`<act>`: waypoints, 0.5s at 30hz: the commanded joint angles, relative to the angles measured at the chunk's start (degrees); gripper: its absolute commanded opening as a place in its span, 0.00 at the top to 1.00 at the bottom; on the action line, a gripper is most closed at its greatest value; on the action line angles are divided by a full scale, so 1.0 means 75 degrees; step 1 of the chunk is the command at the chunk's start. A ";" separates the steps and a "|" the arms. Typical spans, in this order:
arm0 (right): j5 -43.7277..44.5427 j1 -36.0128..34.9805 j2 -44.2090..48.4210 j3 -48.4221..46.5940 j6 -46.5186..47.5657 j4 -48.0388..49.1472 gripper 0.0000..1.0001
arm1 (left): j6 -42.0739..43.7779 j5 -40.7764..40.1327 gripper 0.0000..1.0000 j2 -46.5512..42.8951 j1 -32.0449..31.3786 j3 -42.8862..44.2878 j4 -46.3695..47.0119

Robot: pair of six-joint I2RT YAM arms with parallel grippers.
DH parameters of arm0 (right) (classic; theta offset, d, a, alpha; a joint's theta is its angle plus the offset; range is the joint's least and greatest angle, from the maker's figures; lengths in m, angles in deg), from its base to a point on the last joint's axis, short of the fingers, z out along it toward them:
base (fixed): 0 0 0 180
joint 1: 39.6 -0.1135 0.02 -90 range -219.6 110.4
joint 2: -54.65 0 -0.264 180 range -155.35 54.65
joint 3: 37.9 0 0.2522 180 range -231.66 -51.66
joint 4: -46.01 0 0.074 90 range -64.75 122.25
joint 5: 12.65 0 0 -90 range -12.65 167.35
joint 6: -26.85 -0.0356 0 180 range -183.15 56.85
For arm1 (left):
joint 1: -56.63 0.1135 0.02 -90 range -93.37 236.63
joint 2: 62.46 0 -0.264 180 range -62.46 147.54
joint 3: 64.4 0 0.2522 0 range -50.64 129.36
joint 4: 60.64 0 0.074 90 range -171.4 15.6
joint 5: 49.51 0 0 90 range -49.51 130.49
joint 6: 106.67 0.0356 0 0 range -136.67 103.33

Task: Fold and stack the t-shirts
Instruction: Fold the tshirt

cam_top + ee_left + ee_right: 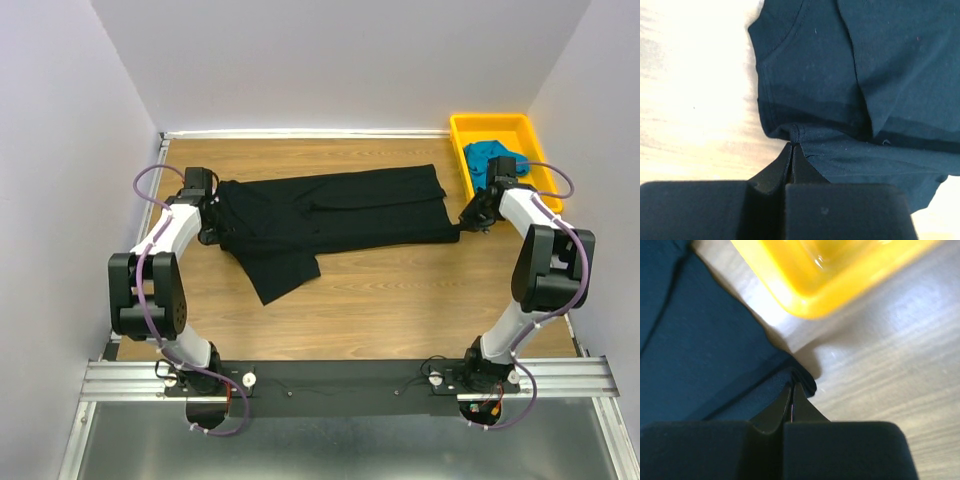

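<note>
Pinching opposite ends of the black t-shirt, the left fingers and right fingers hold it spread across the tabletop, apparently to fold its near side over; the teal t-shirt lies in the yellow tray, far right.

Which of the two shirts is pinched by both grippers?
The black shirt, spread on the table; the left gripper and right gripper each pinch an edge. The teal shirt sits bunched in the tray.
</note>
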 commanded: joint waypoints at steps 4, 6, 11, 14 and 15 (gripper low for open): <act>-0.0318 0.0072 -0.0546 -0.0898 0.0191 -0.0048 0.99 | 0.0122 -0.0061 1.00 0.0606 0.0198 0.0814 0.0009; -0.0400 0.0060 -0.0722 -0.1051 0.0179 -0.0060 0.99 | 0.0134 -0.0026 1.00 0.0736 0.0210 0.0955 0.0009; -0.0541 -0.0045 -0.1085 -0.1496 0.0203 -0.0060 0.99 | 0.0110 0.0032 1.00 0.1110 0.0257 0.1353 0.0032; -0.0483 -0.0139 -0.1343 -0.1824 0.0191 -0.0060 1.00 | 0.0075 0.0056 1.00 0.1321 0.0257 0.1518 0.0056; -0.0471 -0.0163 -0.1460 -0.1906 0.0191 -0.0060 0.99 | 0.0052 0.0044 1.00 0.1369 0.0269 0.1553 0.0056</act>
